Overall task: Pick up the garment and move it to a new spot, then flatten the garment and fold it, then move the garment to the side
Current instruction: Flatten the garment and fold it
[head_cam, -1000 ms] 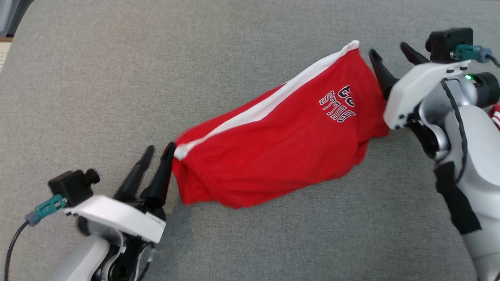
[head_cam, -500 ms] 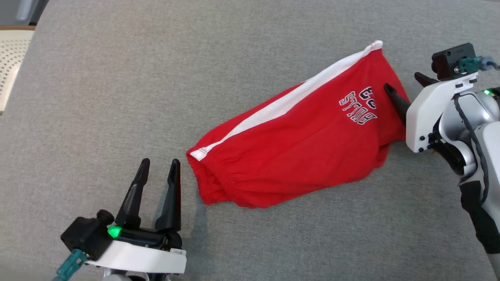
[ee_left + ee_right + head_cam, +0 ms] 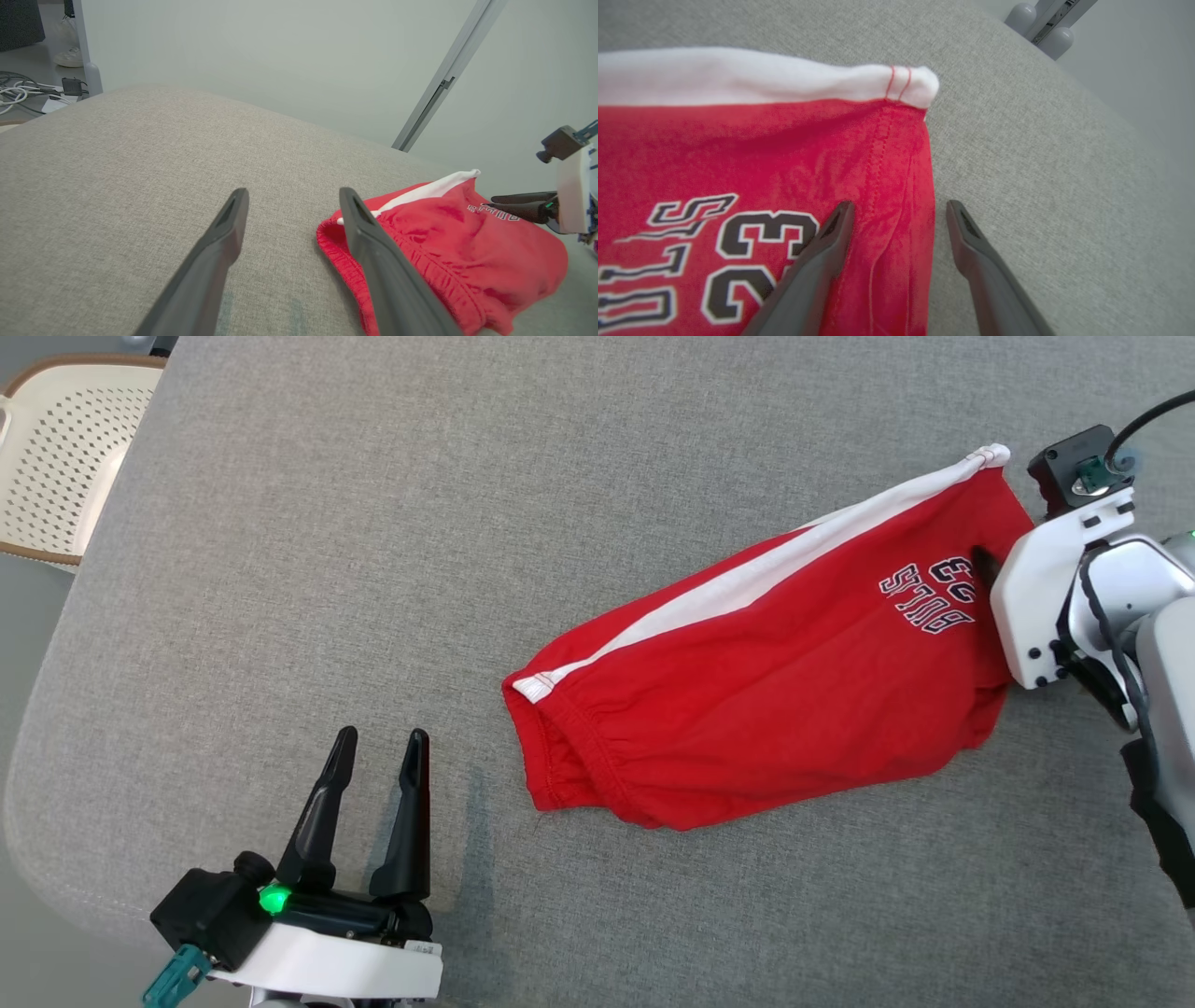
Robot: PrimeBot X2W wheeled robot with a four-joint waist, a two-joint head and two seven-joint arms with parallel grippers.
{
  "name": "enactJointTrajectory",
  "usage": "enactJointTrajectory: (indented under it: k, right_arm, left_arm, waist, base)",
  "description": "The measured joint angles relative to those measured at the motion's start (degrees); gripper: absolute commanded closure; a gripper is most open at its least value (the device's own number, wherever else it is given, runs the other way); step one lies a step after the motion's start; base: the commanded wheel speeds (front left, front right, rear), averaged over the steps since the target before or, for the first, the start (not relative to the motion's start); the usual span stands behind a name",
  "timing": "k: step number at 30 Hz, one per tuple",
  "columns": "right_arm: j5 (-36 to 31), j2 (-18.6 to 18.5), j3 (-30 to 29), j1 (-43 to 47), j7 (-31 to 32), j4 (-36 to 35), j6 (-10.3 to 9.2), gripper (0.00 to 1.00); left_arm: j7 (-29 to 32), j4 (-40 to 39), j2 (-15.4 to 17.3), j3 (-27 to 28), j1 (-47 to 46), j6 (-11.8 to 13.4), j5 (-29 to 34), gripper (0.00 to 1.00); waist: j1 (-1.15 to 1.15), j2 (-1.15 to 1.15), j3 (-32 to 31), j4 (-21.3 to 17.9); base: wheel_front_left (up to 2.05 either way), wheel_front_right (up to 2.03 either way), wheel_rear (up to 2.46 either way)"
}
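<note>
The garment (image 3: pixel 766 700) is a pair of red shorts with a white side stripe and a "BULLS 23" print, lying flat on the grey padded surface (image 3: pixel 467 523). Its gathered waistband points toward my left gripper (image 3: pixel 381 737), which stands open a short way off with nothing between its fingers. In the left wrist view the left gripper (image 3: pixel 294 196) is beside the garment (image 3: pixel 458 233), not touching it. My right gripper (image 3: pixel 900 207) is open, straddling the leg hem of the garment (image 3: pixel 738 154) near the white corner. One dark fingertip (image 3: pixel 980 558) lies over the print; the wrist hides the other.
A cream perforated basket (image 3: pixel 56 457) stands beyond the surface's rounded left corner (image 3: pixel 28 784). Cables (image 3: pixel 23 93) lie on the floor and a slanted metal post (image 3: pixel 444 79) rises against the pale wall behind the surface.
My left gripper has drawn back from the waistband corner it was touching. The right gripper has come in over the leg hem. The head camera has shifted, so the garment sits further right.
</note>
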Motion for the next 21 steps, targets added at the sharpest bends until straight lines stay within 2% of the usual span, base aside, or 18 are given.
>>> enactJointTrajectory:
  k: [7,15,16,17,21]
  right_arm:
    - [-2.7,-0.8,-1.7,0.0,-1.0,1.8,0.03,0.00]
    - [2.5,2.2,-3.5,0.2,0.1,4.9,-0.14,0.00]
    - [3.6,2.4,-3.4,0.2,0.2,5.1,-0.26,0.56]
    - [5.1,2.6,-3.5,0.2,0.2,5.3,-0.29,1.00]
    - [11.5,3.8,-2.8,0.4,0.4,5.5,-0.26,1.00]
  left_arm:
    - [0.0,0.5,-0.1,-0.1,0.0,-0.4,-0.6,0.00]
    - [0.0,1.3,-0.1,-0.5,0.1,-0.6,-0.8,0.00]
    - [0.0,1.4,-0.1,-0.4,0.1,-0.6,-0.9,0.00]
    - [0.0,1.5,-0.1,-0.4,0.2,-0.6,-1.0,0.00]
    - [0.0,1.8,-0.1,-0.3,1.0,-0.6,-0.6,0.00]
  waist:
    - [0.01,0.00,-0.6,-0.3]
    - [0.00,0.00,-1.0,0.1]
    - [0.00,0.00,-1.0,0.1]
    - [0.00,0.00,-1.1,0.0]
    - [0.00,0.00,-1.8,-1.3]
  base:
    - [0.00,0.00,0.00]
    - [0.00,0.00,0.00]
    - [0.00,0.00,0.00]
    - [0.00,0.00,0.00]
    - [0.00,0.00,0.00]
